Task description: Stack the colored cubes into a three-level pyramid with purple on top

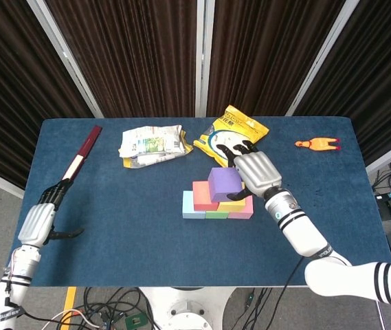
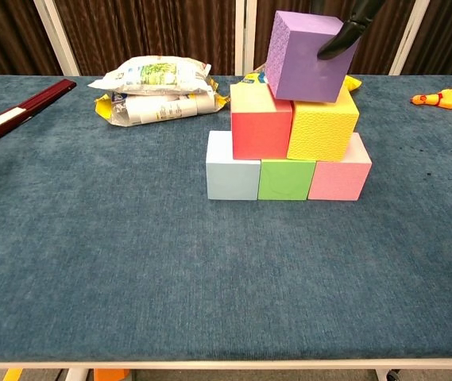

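A purple cube [image 2: 309, 57] [image 1: 225, 183] sits slightly tilted on top of the red cube [image 2: 260, 121] and yellow cube [image 2: 321, 125]. My right hand [image 1: 253, 172] holds it from behind and the right, with a fingertip [image 2: 338, 37] on its front face. Under those two stand a light blue cube [image 2: 232, 176], a green cube [image 2: 285, 179] and a pink cube [image 2: 338, 177] in a row. My left hand [image 1: 42, 218] hangs open over the table near its left edge, holding nothing.
A red and white stick [image 1: 85, 149] lies at the far left. A crumpled printed bag [image 1: 151, 145] and a yellow snack bag [image 1: 227, 132] lie behind the stack. An orange rubber chicken toy [image 1: 317, 144] rests at the far right.
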Robot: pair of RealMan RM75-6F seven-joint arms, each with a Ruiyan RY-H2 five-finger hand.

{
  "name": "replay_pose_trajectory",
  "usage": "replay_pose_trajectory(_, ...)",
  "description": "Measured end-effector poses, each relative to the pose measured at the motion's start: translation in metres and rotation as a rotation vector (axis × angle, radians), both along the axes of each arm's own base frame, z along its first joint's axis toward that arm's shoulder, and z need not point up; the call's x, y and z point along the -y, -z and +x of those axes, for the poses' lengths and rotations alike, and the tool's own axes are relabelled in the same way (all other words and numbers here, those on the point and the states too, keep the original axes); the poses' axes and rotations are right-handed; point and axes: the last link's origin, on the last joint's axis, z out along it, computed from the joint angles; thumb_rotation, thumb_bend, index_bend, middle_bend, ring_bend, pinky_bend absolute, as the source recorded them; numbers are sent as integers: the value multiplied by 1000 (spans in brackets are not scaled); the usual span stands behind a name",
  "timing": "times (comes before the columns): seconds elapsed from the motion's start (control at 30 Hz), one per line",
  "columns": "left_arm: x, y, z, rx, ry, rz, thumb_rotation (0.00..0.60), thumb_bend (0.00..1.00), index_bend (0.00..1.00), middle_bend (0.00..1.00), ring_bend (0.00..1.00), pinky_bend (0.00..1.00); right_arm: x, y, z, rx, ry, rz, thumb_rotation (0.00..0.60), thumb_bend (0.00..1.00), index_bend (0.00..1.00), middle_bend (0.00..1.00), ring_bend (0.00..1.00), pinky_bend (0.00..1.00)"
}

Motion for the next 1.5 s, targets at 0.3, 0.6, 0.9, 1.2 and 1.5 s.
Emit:
replay_pose_trajectory(0.3, 1, -1, -2, 4, -10, 2, 600, 90, 20, 1, 0, 10, -2, 1, 6, -14, -8, 6, 600, 123, 0, 563, 115, 0)
replay_pose_trajectory(0.6, 1, -3, -3, 11, -8, 5, 600, 91, 20, 1, 0, 10, -7, -7, 16, -72, -7, -5, 600, 125, 0, 560, 114, 0)
replay_pose_trajectory(0.9, 3, -5, -4, 14, -11, 10, 600, 91, 20, 1, 0, 10, -9, -3, 24, -107, 7, 5, 600, 124, 0, 556, 115, 0)
replay_pose_trajectory(1.2, 1, -4, -6, 20, -13, 7, 600, 91, 20, 1, 0, 10, -5, 5, 30, -121, 12, 3, 600, 125, 0, 554, 114, 0)
replay_pose_trajectory(1.5, 2, -6, -9, 24, -17, 12, 600, 91, 20, 1, 0, 10, -5, 8, 34, -125, 12, 3, 600, 125, 0, 552, 115, 0)
